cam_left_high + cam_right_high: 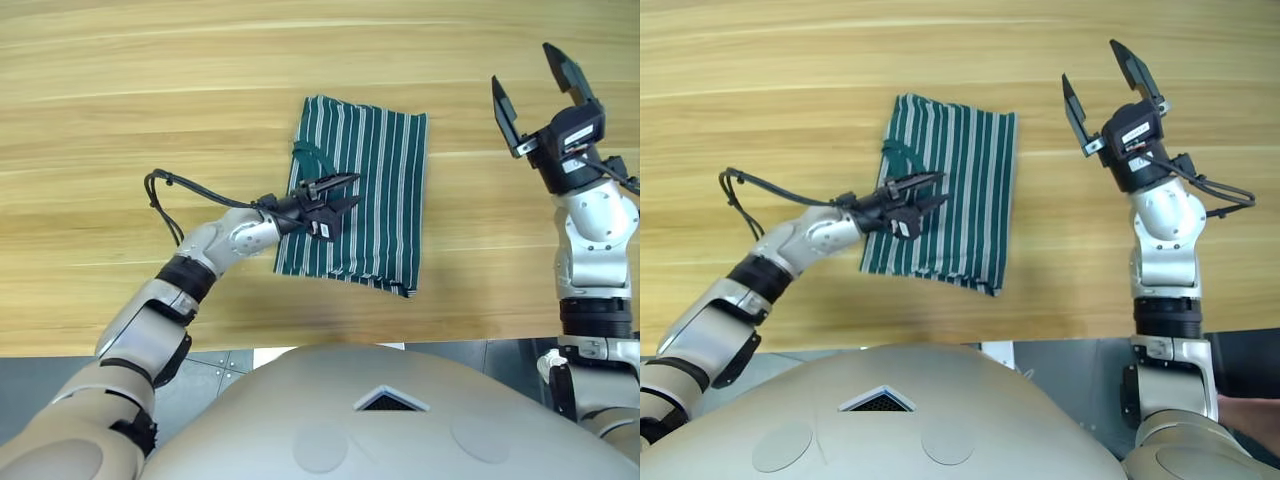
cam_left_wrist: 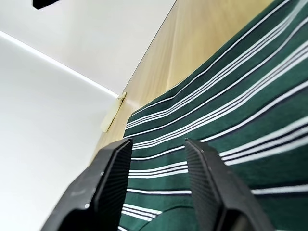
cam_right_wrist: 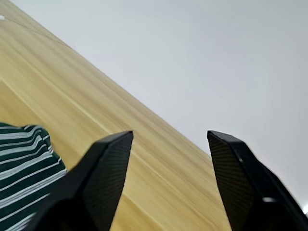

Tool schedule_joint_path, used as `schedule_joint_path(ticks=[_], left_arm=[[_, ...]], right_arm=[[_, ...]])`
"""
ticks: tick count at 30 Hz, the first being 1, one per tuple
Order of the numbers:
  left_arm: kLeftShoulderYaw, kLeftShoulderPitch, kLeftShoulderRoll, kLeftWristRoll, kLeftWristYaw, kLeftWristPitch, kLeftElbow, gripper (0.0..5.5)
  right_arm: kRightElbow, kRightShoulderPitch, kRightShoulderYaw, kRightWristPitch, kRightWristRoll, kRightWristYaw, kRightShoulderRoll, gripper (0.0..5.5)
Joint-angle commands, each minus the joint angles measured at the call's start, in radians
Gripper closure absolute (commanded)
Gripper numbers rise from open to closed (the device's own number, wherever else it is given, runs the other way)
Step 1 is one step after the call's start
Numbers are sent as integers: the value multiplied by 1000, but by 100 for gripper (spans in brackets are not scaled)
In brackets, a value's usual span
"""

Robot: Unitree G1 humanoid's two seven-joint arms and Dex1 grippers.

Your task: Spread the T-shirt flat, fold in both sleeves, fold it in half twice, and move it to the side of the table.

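T-shirt (image 1: 375, 185) — one, wooden table (image 1: 120, 100) — one

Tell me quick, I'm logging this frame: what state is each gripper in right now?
Left gripper: open over the folded T-shirt, holding nothing.
Right gripper: open, empty, off to the T-shirt's right.

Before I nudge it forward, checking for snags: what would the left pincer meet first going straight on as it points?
Most likely the T-shirt: the left pincer, open, points across its striped cloth, with bare table beyond. How high it hangs above the cloth is unclear.
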Motion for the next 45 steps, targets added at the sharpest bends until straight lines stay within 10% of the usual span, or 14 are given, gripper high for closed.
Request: schedule_joint_path(ticks=[1,12,21,25,45], left_arm=[[-29,135,22,49,-69,118,15,350],[156,142,-56,-43,25,185,-316,350],[617,568,443,-166,-231,228,-640,350],[537,668,581,-145,-395,141,-564,350],[158,491,443,-200,-571,-33,-410,350]], right_arm=[[-5,10,-15,7,-11,18,3,265],[-38,42,-23,-35,-16,42,-1,265],[-62,530,-31,-280,-500,82,-274,265],[-160,596,16,-256,-530,135,-299,265],[-198,532,138,-235,-523,171,-324,265]])
